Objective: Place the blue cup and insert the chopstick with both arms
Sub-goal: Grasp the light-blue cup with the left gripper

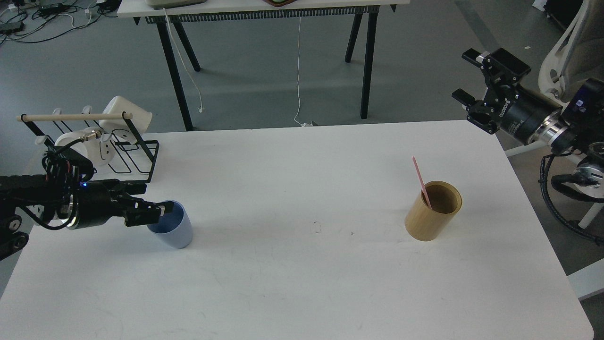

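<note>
A white worktop [292, 283] is shown over a grey floor, with a second, black-legged table [264, 14] behind it. The tan wooden cylinder [432, 217] is taken as landmark; it stands upright on the worktop. The pink chopstick [421, 182] is seen leaning inside the cylinder, its upper end projecting above the rim and tilted to the left. The blue cup [173, 232] is located far to the left of the cylinder, at the worktop's left side, apparently tilted. The left tool [158, 211] is seen at the cup's rim, one finger inside the mouth and one outside, clamped on the wall. The right tool [467, 80] is held in the air above and to the right of the cylinder, well apart from it, beyond the worktop's far right corner; its fingers are spread apart and hold nothing. A black wire rack [137, 156] bearing white cups [123, 118] and a pale wooden rod [71, 116] stands behind the blue cup.
</note>
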